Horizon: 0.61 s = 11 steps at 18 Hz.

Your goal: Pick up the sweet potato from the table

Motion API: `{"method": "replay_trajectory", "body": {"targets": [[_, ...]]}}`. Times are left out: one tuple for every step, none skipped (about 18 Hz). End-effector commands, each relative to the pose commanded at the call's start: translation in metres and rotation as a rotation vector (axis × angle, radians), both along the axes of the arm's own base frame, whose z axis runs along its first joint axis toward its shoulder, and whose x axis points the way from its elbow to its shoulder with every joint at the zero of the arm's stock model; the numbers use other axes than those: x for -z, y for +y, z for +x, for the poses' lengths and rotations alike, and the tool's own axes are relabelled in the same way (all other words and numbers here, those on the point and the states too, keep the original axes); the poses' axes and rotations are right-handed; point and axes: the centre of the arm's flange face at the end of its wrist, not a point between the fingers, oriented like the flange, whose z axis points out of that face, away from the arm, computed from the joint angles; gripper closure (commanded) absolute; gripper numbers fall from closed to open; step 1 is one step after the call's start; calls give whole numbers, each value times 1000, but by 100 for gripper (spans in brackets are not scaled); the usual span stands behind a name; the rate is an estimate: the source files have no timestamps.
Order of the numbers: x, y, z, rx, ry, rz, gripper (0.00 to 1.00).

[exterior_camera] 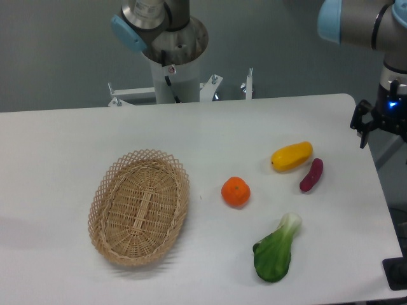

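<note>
Plain grey wall [57, 51] — soft light

The sweet potato [311, 175] lay on the table [63, 146] just beside the yellow vegetable [292, 156], at its four o'clock. The orange fruit [235, 191] sat near the basket [138, 206], the bok choy [275, 250] at its five o'clock. The gripper [364, 125] (jaws unclear, partly cropped) hung at the table's right edge.

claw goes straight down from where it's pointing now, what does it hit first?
Probably nothing on the table: the claw hangs at the table's right edge, apparently just outside it. The sweet potato lies left of that line. Depth is unclear from one view.
</note>
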Motion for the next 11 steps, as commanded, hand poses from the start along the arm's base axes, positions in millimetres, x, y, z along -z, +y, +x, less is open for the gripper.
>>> {"method": "replay_trajectory", "body": {"targets": [[2,0,0,0,0,0,0],[3,0,1,0,-7,-2,0],[3,1,1,-1,-8,-1,0],[4,1,1,-1,-10,-2,0],[7,1,1,-1,-14,-3,0],[8,3,2,2,-16,-3,0],[11,4,2,2,-20,-4,0],[13,6,3,5,-25,-5,0],[16,10,4,8,-30,-6,0],[22,18,6,8,-41,-5,0],[28,24,7,-6,-52,-2,0]]}}
